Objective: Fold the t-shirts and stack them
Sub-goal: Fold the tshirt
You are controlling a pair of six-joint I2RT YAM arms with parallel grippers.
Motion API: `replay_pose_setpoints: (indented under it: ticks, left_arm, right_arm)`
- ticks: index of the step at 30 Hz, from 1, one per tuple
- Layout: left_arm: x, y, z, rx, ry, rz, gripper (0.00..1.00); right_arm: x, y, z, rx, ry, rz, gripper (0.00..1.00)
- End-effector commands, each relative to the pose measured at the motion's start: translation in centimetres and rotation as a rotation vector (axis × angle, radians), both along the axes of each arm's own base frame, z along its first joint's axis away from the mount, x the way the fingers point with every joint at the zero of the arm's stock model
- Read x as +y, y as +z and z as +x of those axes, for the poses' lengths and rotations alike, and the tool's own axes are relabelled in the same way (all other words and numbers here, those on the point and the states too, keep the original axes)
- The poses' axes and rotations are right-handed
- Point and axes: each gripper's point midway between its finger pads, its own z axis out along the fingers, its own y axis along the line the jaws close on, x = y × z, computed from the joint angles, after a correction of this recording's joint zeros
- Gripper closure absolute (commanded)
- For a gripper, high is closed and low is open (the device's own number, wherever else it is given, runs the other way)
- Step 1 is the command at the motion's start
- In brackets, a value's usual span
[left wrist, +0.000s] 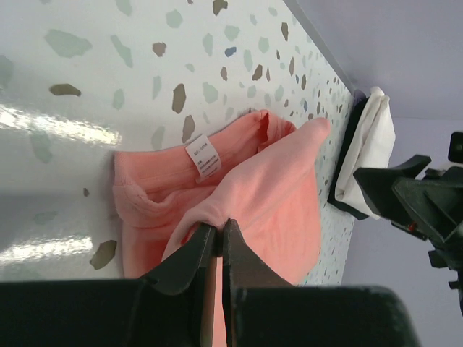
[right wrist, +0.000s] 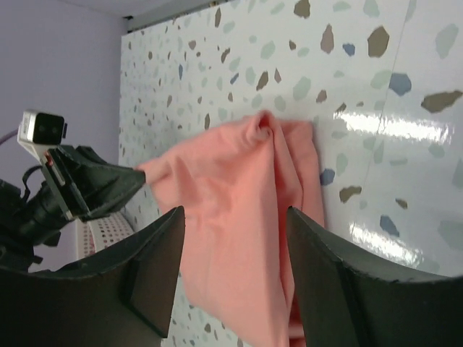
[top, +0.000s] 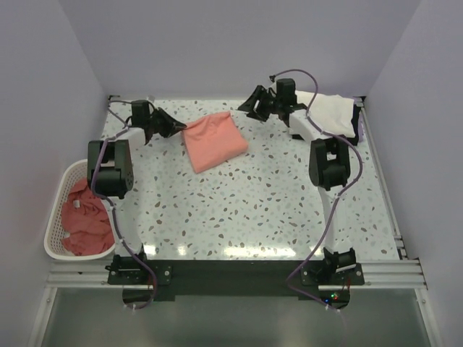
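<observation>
Your left gripper (left wrist: 217, 230) has its two black fingers pressed almost together on a raised fold of the salmon-pink short-sleeved t-shirt (top: 214, 142). It pinches the thin cloth at the shirt's left edge. The shirt lies folded into a rough, tilted rectangle on the white speckled terrazzo table (top: 275, 202), toward the far side, between the two grippers. Its layers sit loosely with soft wrinkles, and a small white neck label (left wrist: 203, 157) shows at the collar.

Your right gripper (right wrist: 233, 217) hangs near the shirt's far right corner, apart from it, with its fingers spread wide and holding nothing.

A heap of salmon-pink t-shirts (top: 83, 213) lies crumpled in the white plastic lattice basket (top: 52, 224) beside the table's left edge. A folded white cloth (top: 329, 112) rests at the far right corner.
</observation>
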Motion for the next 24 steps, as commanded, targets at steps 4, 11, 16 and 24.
replay_pose_setpoints:
  ticks: [4, 11, 16, 24]
  left_arm:
    - [2.5, 0.4, 1.4, -0.055, 0.03, -0.003, 0.89]
    - [3.9, -1.2, 1.2, -0.009, 0.072, -0.006, 0.85]
    - [4.9, -1.9, 0.8, 0.012, 0.096, -0.004, 0.84]
    - [6.0, -2.4, 0.6, 0.022, 0.106, 0.009, 0.68]
  right_arm:
    - [-0.2, 6.8, -3.9, -0.174, 0.061, 0.025, 0.39]
    - [3.3, 4.1, -9.0, -0.15, 0.178, 0.027, 0.41]
    - [6.9, 1.2, -10.6, -0.127, 0.258, 0.015, 0.47]
    - [7.9, -4.4, -8.7, -0.04, 0.241, -0.016, 0.5]
